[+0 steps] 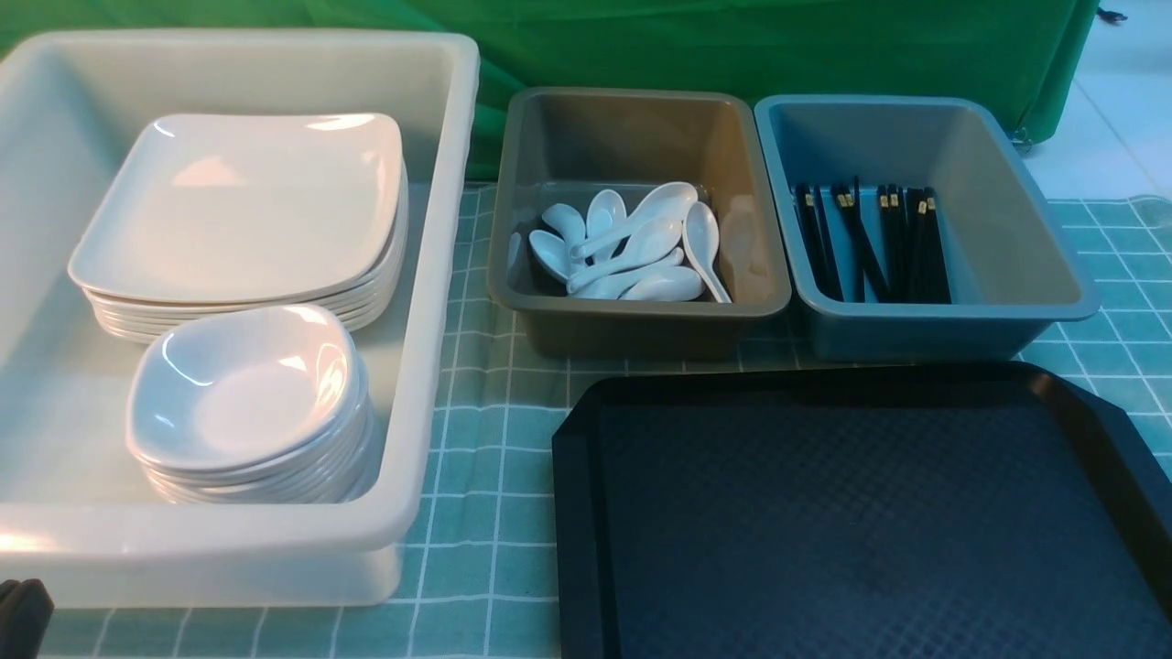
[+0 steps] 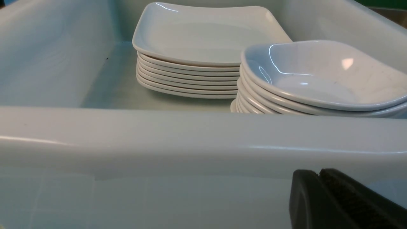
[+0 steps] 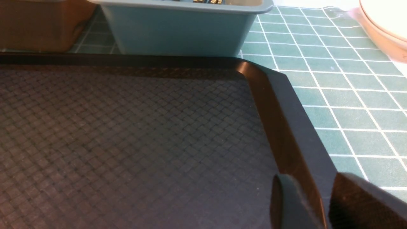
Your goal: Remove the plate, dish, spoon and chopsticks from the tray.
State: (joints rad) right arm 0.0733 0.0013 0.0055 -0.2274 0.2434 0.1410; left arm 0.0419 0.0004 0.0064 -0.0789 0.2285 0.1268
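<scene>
The left gripper shows its two black fingers pressed together with nothing between them, parked low against the outside of the white bin's near wall. Just over that wall from the fingers sits a stack of dishes, and beyond it, further from the fingers, a stack of plates. In the front view only a dark sliver of this gripper shows at the bin's near corner.

The right gripper has its fingers a little apart, holding nothing, poised over the tray's rim near a clipped corner. Inward from the fingers the tray's diamond-patterned floor is bare as far as the wrist and front views reach. Past the tray's far rim stands the blue tub with chopsticks lying in it, and beside that the brown tub with a heap of spoons. Under everything lies the green checked cloth.

Judged from this, the task looks finished: plate, dish, spoon and chopsticks all appear to be off the tray and sorted into their containers, and both grippers are empty. Nothing seems left, though the tray's nearest edge is out of view.
</scene>
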